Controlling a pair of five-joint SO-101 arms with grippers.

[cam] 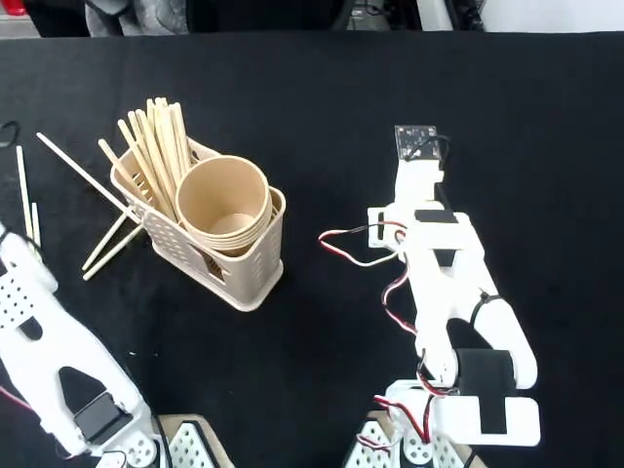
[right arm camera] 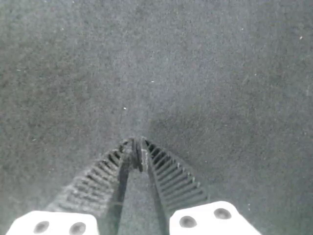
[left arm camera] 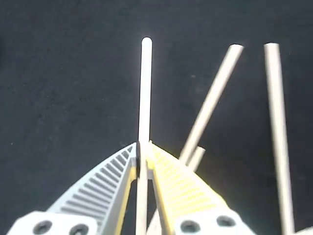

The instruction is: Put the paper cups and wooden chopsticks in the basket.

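A beige basket (cam: 249,278) stands left of the table's middle, holding stacked paper cups (cam: 223,200) and several wooden chopsticks (cam: 156,146). My left gripper (left arm camera: 143,147) is shut on one wooden chopstick (left arm camera: 145,88), which sticks out past the fingertips. In the high view that chopstick (cam: 21,190) is out of sight. Three more chopsticks (left arm camera: 210,103) lie on the cloth beside it. My right gripper (right arm camera: 134,144) is shut with nothing in it, low over bare black cloth.
Loose chopsticks (cam: 86,177) lie against the basket's left side, with two more (cam: 109,246) below them. The right arm (cam: 439,273) stretches up the right half of the table. Red and white cables (cam: 356,244) hang off it.
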